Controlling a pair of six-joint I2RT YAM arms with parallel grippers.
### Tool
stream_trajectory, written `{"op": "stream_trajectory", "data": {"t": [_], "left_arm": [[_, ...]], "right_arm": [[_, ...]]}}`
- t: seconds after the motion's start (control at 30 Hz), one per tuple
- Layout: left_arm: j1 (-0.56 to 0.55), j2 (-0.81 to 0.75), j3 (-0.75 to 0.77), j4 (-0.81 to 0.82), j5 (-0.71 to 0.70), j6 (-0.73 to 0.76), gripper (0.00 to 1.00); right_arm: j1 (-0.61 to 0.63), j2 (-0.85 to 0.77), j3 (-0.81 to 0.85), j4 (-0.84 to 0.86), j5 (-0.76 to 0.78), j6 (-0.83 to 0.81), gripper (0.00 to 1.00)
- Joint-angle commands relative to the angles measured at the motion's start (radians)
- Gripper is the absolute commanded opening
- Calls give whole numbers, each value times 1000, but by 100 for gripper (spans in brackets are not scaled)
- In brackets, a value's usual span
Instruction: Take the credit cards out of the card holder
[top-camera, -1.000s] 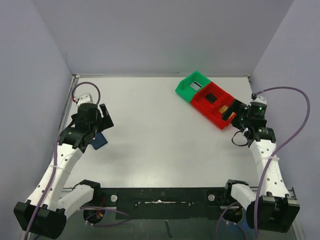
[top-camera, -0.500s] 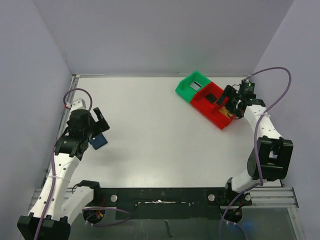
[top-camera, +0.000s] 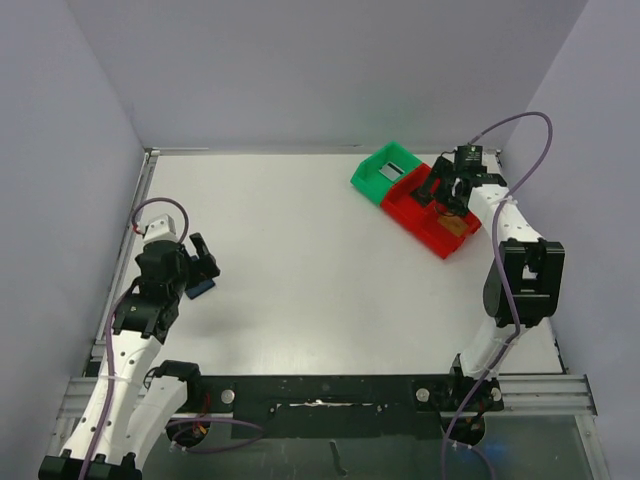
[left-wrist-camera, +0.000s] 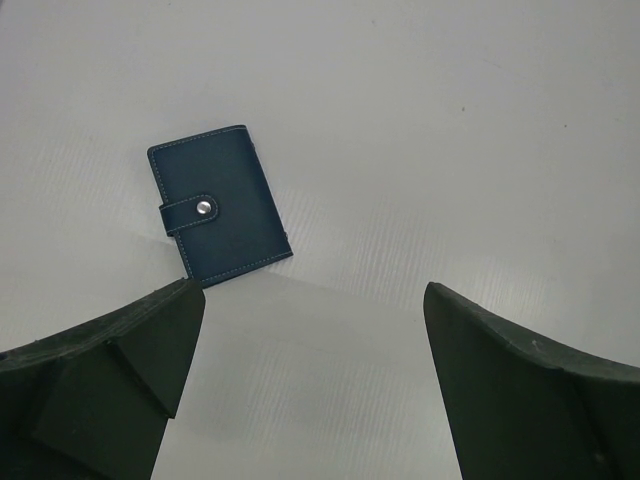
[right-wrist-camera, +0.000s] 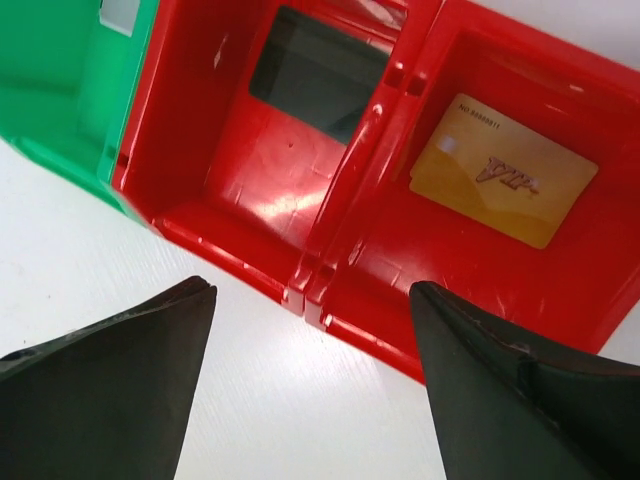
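The card holder (left-wrist-camera: 218, 203) is a dark blue wallet, closed with a snap strap, lying flat on the white table. In the top view it (top-camera: 203, 289) shows partly under my left gripper (top-camera: 194, 263). My left gripper (left-wrist-camera: 312, 292) is open and empty, hovering just near of the holder. My right gripper (right-wrist-camera: 312, 292) is open and empty above the near wall of the red bin (right-wrist-camera: 250, 255). A gold credit card (right-wrist-camera: 503, 183) lies in one red compartment and a dark card (right-wrist-camera: 320, 75) in the other. My right gripper also shows in the top view (top-camera: 441, 190).
A green bin (top-camera: 378, 180) adjoins the red bin (top-camera: 432, 232) at its back left; a greyish card (top-camera: 388, 172) lies in it. Grey walls close the table on the left, back and right.
My right arm swung back and left, from beside the red bin to over it. My left arm drew back towards its base. The card holder has not moved.
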Motion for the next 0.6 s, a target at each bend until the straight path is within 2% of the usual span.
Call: {"op": "stream_trajectory", "data": {"t": [0.0,0.57], "left_arm": [[7,-7,2,93,20,23,95],[7,55,-2,106,2,40,95]], "right_arm": [[1,48,95,-16,45,11,78],[16,179,208,-61,103,-23,55]]}}
